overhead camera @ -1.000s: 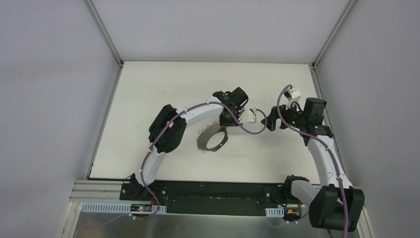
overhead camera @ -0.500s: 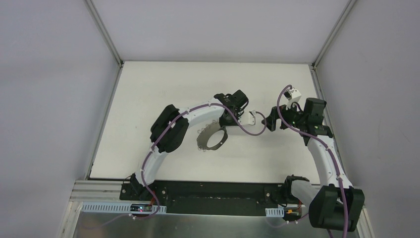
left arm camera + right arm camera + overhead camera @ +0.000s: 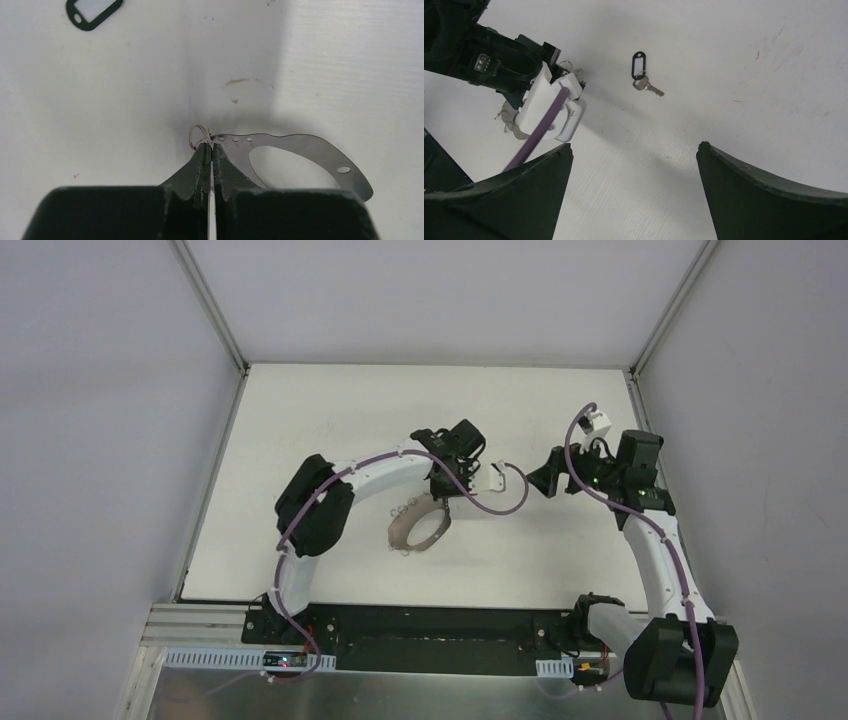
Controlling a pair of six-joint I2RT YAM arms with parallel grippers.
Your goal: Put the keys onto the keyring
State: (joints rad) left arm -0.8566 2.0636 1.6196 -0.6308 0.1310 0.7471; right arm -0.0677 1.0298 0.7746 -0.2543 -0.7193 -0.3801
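Observation:
My left gripper (image 3: 209, 145) is shut on the rim of the keyring (image 3: 305, 148), a flat grey loop with small holes, and a small wire ring (image 3: 198, 136) shows at the fingertips. In the top view the keyring (image 3: 417, 526) hangs from the left gripper (image 3: 443, 496) just over the table. The key (image 3: 648, 86), with its black oval tag (image 3: 638, 65), lies on the table ahead of my right gripper (image 3: 634, 145), which is open and empty. The black tag also shows at the top left of the left wrist view (image 3: 93, 9). The right gripper (image 3: 541, 480) sits right of the left wrist.
The left wrist's white camera mount (image 3: 551, 107) and purple cable (image 3: 536, 132) sit at the left of the right wrist view. The white table (image 3: 330, 410) is ringed by grey walls, and the arm bases stand on a black rail (image 3: 430, 630) at the near edge.
My left arm has swung left, carrying the keyring a little left and toward the near edge. The right gripper has shifted slightly farther back.

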